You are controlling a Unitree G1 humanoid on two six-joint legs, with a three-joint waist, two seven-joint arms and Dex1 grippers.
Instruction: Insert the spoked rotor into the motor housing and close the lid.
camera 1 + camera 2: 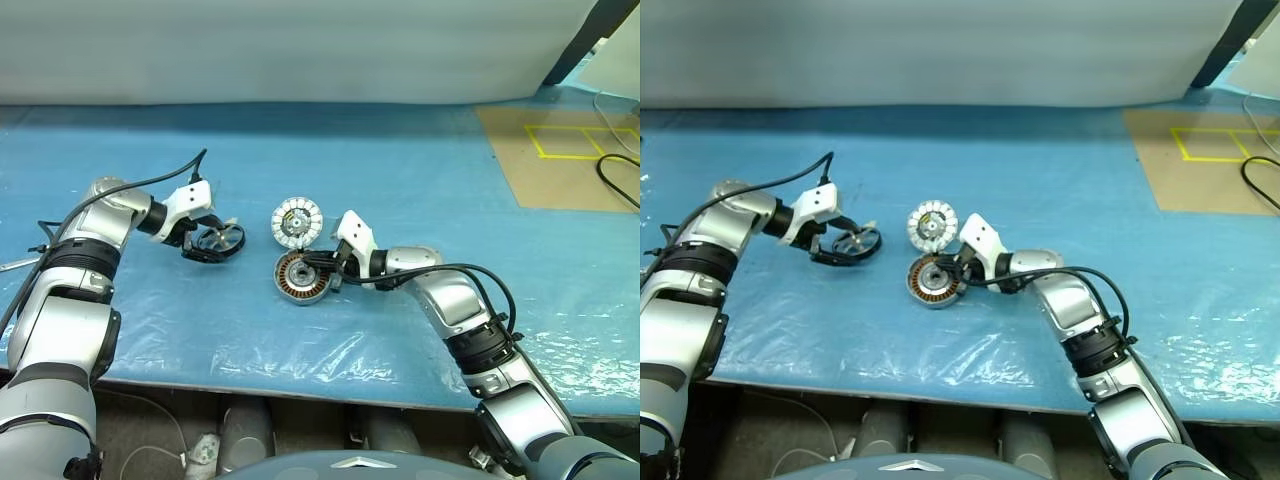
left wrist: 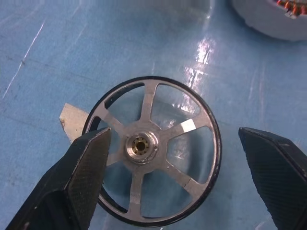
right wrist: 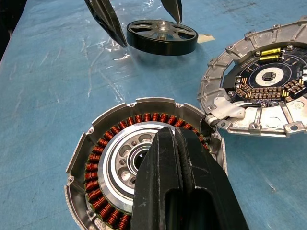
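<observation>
Blue sheet [image 1: 400, 180], your rotor [image 1: 222, 240] flat left of centre, hub up, left gripper [image 1: 208, 240] spread astride it, right gripper [image 1: 318, 268] pressed together over the housing [image 1: 298, 278], lid [image 1: 296, 221] just above.

You're looking at a table [image 1: 420, 170] under glossy blue plastic sheeting, a brown board [image 1: 560, 160] with yellow tape outlines at far right, a pale wall [image 1: 300, 50] behind
</observation>
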